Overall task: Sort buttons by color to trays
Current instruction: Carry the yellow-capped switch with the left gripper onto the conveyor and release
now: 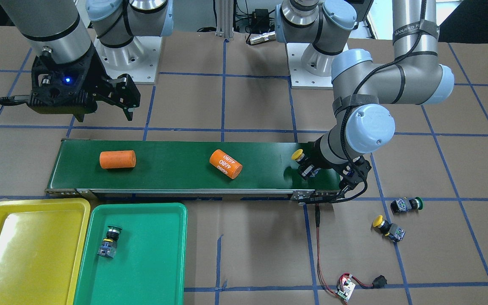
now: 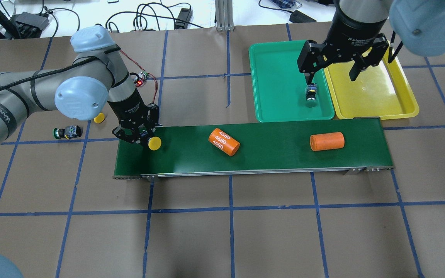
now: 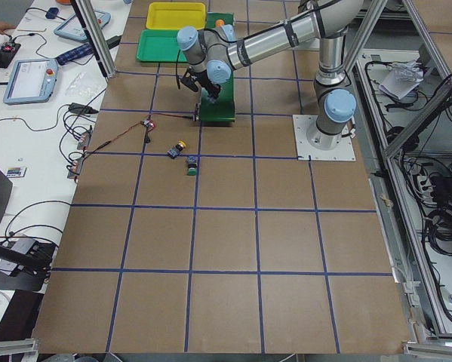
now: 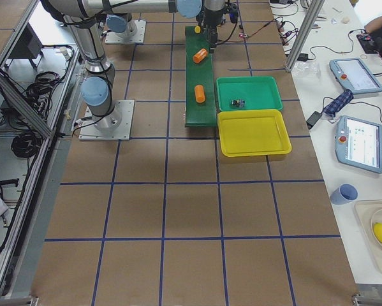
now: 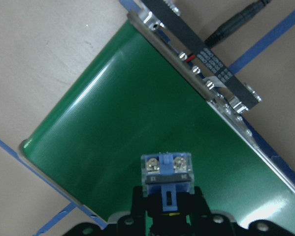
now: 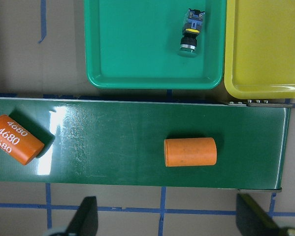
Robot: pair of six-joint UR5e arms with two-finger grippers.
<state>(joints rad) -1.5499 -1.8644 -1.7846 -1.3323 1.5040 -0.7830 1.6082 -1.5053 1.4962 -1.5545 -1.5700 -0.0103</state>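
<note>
Left pincer (image 2: 139, 135), clamped on a yellow button (image 2: 154, 143), hangs low over the left end of the belt (image 2: 269, 154). Right pincer (image 2: 332, 75) gapes empty above the belt, far right. Likely next: set btn flat w/o rolling, short of the 4680 cylinder (image 2: 224, 142), and release slowly so it won't tip.

The table (image 2: 191, 239) is covered in brown board and gridded with blue tape (image 2: 230, 206). Beyond the right gripper (image 2: 332, 77), a white bench (image 2: 102, 11) is seen, edged by an aluminium post (image 2: 222, 15) and strewn with black cables (image 2: 144, 15) and teach pendants (image 4: 359, 143).
</note>
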